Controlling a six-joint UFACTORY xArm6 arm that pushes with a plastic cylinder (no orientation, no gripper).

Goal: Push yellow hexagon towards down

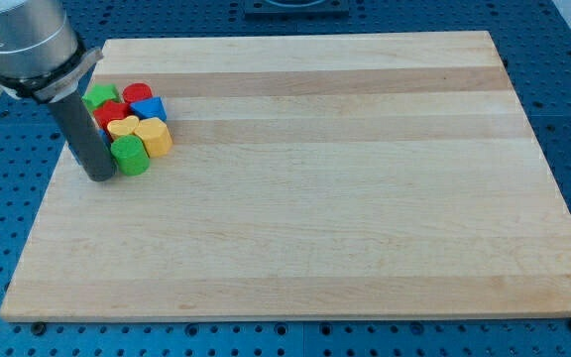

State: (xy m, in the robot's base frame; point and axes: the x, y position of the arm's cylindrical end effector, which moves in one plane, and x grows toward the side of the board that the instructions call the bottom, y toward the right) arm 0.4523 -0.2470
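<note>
A tight cluster of blocks lies near the board's upper left corner. The yellow hexagon (155, 136) is at the cluster's lower right. A second yellow block (122, 126), possibly a heart, touches its left side. A green cylinder (129, 156) sits just below them. My tip (98, 176) rests on the board at the cluster's lower left, touching or almost touching the green cylinder's left side. It is left of and slightly below the yellow hexagon.
Above the yellow blocks are a green block (98, 96), a red cylinder (137, 93), a blue block (150, 107) and a red block (113, 111). The wooden board (315, 198) lies on a blue perforated table. The board's left edge is close to my tip.
</note>
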